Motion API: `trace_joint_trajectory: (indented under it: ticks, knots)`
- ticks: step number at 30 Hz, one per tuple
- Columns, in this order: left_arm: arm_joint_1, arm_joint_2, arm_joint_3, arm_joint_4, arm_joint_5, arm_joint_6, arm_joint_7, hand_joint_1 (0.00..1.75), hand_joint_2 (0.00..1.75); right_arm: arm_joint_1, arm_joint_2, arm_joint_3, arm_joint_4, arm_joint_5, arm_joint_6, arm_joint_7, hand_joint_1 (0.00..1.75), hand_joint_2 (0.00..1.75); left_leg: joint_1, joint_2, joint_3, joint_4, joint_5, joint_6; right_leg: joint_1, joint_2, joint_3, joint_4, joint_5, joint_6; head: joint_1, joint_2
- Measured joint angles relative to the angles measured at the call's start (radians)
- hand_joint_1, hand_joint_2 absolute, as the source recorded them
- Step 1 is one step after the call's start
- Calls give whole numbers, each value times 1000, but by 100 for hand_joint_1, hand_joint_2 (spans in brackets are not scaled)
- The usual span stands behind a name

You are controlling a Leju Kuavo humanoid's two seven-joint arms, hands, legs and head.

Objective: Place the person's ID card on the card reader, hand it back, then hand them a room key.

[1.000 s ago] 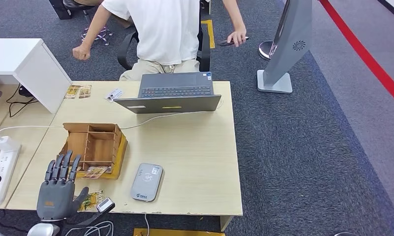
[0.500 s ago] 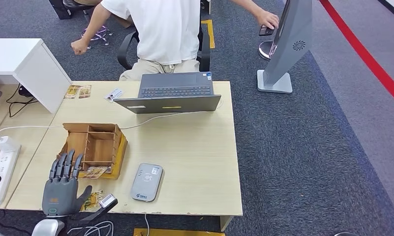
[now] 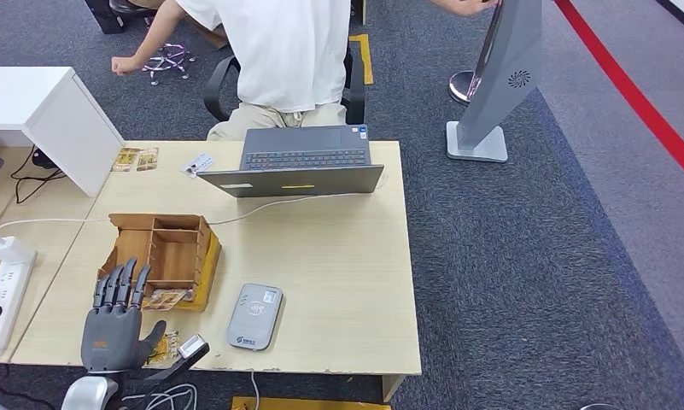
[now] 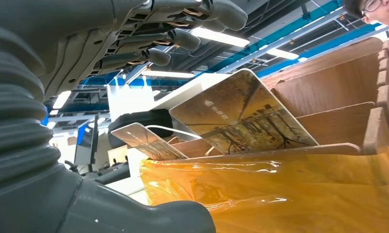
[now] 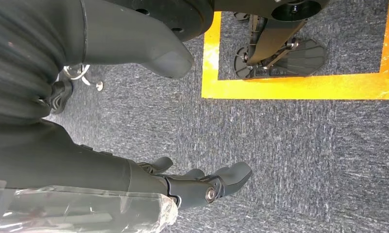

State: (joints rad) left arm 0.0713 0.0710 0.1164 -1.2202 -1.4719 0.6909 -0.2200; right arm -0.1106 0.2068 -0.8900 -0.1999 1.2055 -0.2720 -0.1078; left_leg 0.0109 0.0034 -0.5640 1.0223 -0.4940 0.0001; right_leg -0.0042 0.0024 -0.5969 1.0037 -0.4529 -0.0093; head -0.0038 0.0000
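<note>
My left hand [image 3: 114,320] hovers empty, fingers spread, at the desk's near edge, just before the wooden box [image 3: 163,253]. The reader [image 3: 255,316] lies near; a small card, perhaps the ID [image 3: 198,164], lies across the desk by the laptop [image 3: 302,162]. My wrist faces key cards [image 4: 241,116] leaning in the box. My right hand [image 5: 202,187] hangs open, empty. I judge I'm starting; next I need that ID.

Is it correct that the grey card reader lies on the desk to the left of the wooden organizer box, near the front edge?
Not quite. In the head view the grey card reader lies to the right of the wooden organizer box, not the left. It is indeed on the desk, near the front edge.
</note>
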Motion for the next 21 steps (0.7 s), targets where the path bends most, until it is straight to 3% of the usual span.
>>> trace_joint_trajectory:
  ticks: [13, 17, 21]
  knots:
    - [-26, -13, -1, 5, -2, 0, -2, 0, 175, 0, 0, 16, 0, 4, 2, -1, 0, 175, 0, 0, 0, 0, 0, 0, 0, 0, 0, 0, 0, 0, 0, 0]
    - [-27, -13, -3, 6, -1, 0, -2, 175, 175, 0, 0, 16, 0, 4, 2, -1, 0, 175, 0, 0, 0, 0, 0, 0, 0, 0, 0, 0, 0, 0, 0, 0]
    - [-32, -12, -13, 24, 11, 0, 4, 175, 175, 0, 0, 16, 0, -1, 2, -1, 0, 175, 0, 0, 0, 0, 0, 0, 0, 0, 0, 0, 0, 0, 0, 0]
